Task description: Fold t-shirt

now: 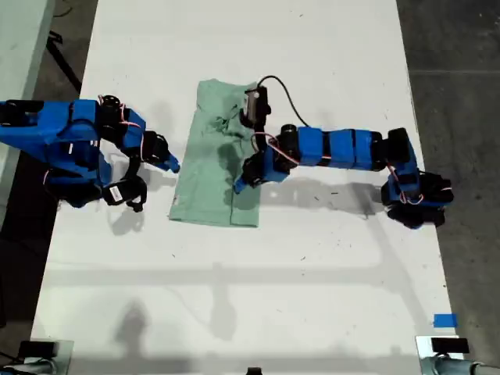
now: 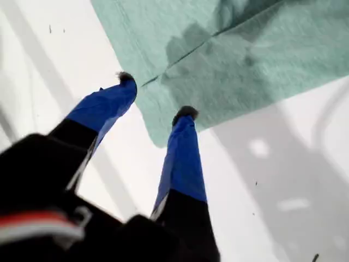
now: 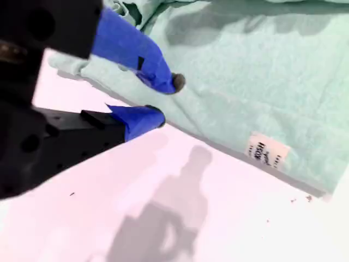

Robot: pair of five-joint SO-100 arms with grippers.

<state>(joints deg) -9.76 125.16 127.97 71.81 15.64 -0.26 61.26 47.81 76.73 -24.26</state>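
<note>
The pale mint-green t-shirt [image 1: 211, 164] lies partly folded into a tall narrow shape at the middle of the white table [image 1: 312, 297]. My first gripper [image 1: 241, 181], on the arm reaching in from the exterior view's right, hangs open over the shirt's near right corner. In the first wrist view its [image 2: 156, 95] fingertips straddle a fold edge of the t-shirt [image 2: 262, 65] with nothing between them. My second gripper [image 1: 170, 162], at the exterior view's left, is open at the shirt's left edge. There one finger [image 3: 163, 76] of the gripper [image 3: 166, 100] is above the t-shirt [image 3: 262, 71] and the other above the table.
A white label [image 3: 265, 153] shows on the shirt near its edge. A black cable [image 1: 281, 90] loops just right of the shirt's upper right part. Blue tape [image 1: 444, 320] marks the table's near right corner in the exterior view. Dark floor [image 1: 461, 94] borders both sides of the table.
</note>
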